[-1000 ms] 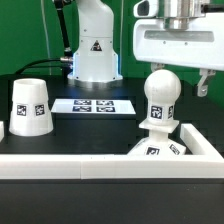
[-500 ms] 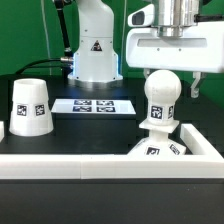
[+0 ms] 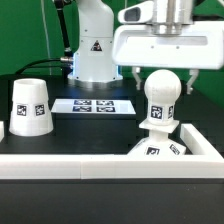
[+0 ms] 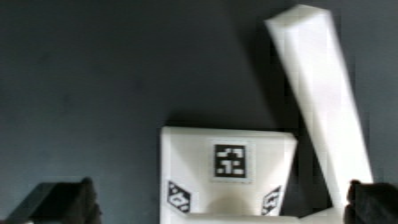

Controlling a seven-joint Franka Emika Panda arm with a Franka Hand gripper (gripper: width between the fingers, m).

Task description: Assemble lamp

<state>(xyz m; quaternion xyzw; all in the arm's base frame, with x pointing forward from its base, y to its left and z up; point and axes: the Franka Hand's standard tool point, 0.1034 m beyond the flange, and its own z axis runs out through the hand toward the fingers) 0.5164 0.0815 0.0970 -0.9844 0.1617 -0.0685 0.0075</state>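
Exterior view. The gripper (image 3: 162,78) hung behind the bulb (image 3: 160,100), its fingers showing to either side of the ball top and not touching it, so the hand was open and held nothing. The bulb stood upright in the base (image 3: 165,148), long axis vertical, ball end up. The base lay against the white rail (image 3: 100,164) at the front, toward the exterior view's right. The shade (image 3: 29,106) stood well apart at the exterior view's left, narrow end up, with the marker board (image 3: 93,104) flat on the table between them (further back).

Risk, as judged: the ball top is round and smooth, so an off-centre closing could tip the bulb or slip off it; an approach out of line could strike the ball and shove the base along the rail.

Wrist view. The base (image 4: 228,163) showed from above with its tag facing the camera, and the rail (image 4: 317,100) ran beside it. The dark fingertips (image 4: 64,203) sat wide apart at either edge, confirming an open hand. The bulb itself could not be made out here.
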